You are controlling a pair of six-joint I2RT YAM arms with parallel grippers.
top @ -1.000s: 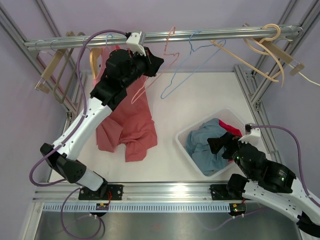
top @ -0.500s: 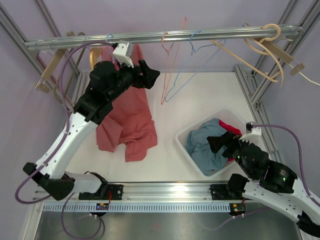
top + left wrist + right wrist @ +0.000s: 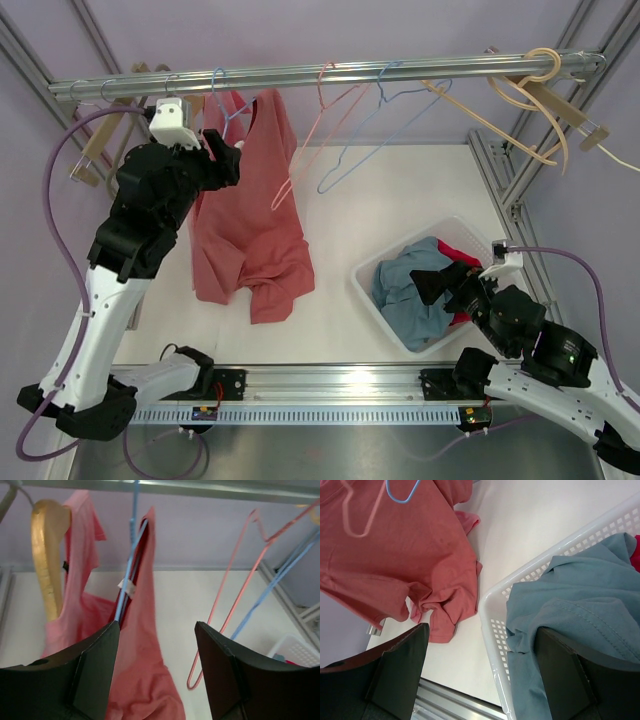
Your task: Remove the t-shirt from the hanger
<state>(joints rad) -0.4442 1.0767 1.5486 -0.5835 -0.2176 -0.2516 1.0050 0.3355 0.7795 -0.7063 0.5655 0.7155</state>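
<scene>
A salmon-pink t-shirt (image 3: 255,235) hangs on a blue wire hanger (image 3: 228,118) from the rail's left part, and its lower half lies bunched on the white table. In the left wrist view the hanger's blue wire (image 3: 130,565) runs down inside the t-shirt's (image 3: 147,645) neck, past a small label. My left gripper (image 3: 226,160) floats just left of the shirt's top, open, with nothing between its fingers (image 3: 95,672). My right gripper (image 3: 446,284) hovers open over the blue garment in the basket, holding nothing. The t-shirt's hem (image 3: 400,560) shows in the right wrist view.
A white basket (image 3: 372,300) at the right holds a blue garment (image 3: 405,290) and something red. An empty pink wire hanger (image 3: 310,140) and blue wire hanger (image 3: 365,135) hang mid-rail (image 3: 440,68). Wooden hangers hang at the right end (image 3: 535,95) and at the left (image 3: 47,555).
My left gripper has opened and drawn back left from the rail's middle. The empty pink hanger is still swinging. The shirt's top is now uncovered. My right arm barely moved.
</scene>
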